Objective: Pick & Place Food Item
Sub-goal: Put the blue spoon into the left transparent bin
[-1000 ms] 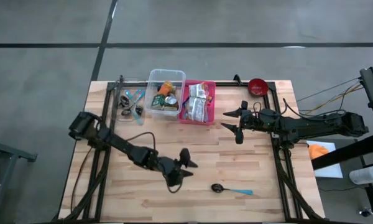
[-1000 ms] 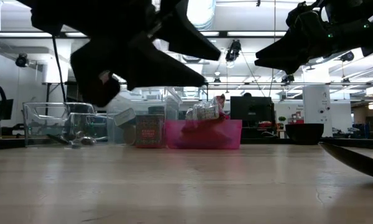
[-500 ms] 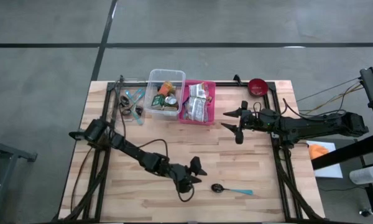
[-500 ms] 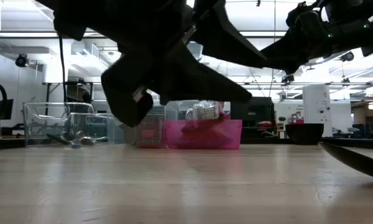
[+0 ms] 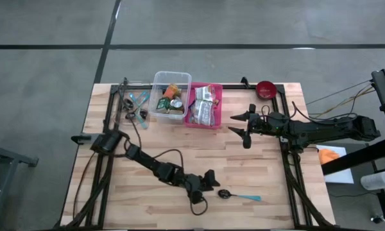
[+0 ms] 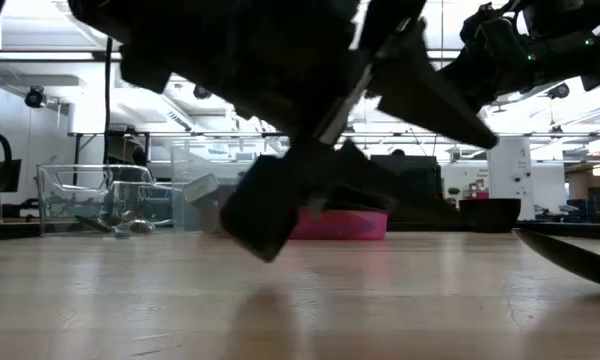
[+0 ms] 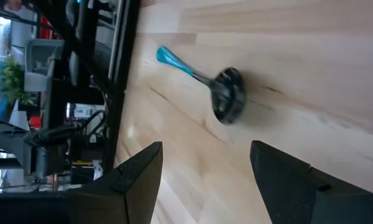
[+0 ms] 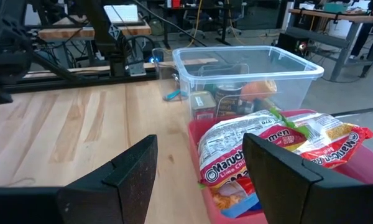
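The spoon (image 5: pixel 224 193) lies at lower centre of the table (image 5: pixel 256 160), bowl just beside the left gripper (image 5: pixel 210 181), whose fingers stand apart and empty. A second ago it hung further left. The right gripper (image 5: pixel 239 126), fingers apart, waits right of the pink bin (image 5: pixel 205 106). In the low view the left arm partly hides the bins.

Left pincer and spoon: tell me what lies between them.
Only bare wood. In the left wrist view the open left pincer faces the spoon across bare table.
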Controlling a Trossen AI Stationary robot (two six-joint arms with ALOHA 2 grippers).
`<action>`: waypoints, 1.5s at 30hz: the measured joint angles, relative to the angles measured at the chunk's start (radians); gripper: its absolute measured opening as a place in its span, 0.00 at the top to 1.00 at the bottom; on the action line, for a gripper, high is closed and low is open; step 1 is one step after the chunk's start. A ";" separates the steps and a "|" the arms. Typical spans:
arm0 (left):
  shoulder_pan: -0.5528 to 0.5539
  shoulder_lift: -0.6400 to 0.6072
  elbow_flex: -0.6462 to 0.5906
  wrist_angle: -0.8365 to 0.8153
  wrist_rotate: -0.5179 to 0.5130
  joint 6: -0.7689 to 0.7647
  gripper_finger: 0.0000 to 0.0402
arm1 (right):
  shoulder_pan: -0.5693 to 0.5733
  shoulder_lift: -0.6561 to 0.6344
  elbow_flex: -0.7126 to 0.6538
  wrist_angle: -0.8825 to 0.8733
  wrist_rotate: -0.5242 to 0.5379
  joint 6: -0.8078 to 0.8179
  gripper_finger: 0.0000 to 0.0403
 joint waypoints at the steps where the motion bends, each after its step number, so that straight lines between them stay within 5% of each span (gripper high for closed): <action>1: 0.000 0.011 0.013 -0.001 0.002 0.000 0.39 | 0.000 0.000 0.000 -0.001 0.000 -0.001 0.42; 22: 0.004 0.110 0.122 -0.013 0.090 0.043 0.39 | 0.000 0.000 0.000 0.000 0.000 -0.002 0.42; 37: 0.044 0.061 0.146 -0.019 0.096 -0.511 0.39 | 0.000 0.000 0.000 0.000 0.000 -0.001 0.42; 45: -0.009 0.063 0.143 -0.046 0.107 -0.507 0.39 | 0.000 0.000 0.000 0.000 0.000 -0.002 0.42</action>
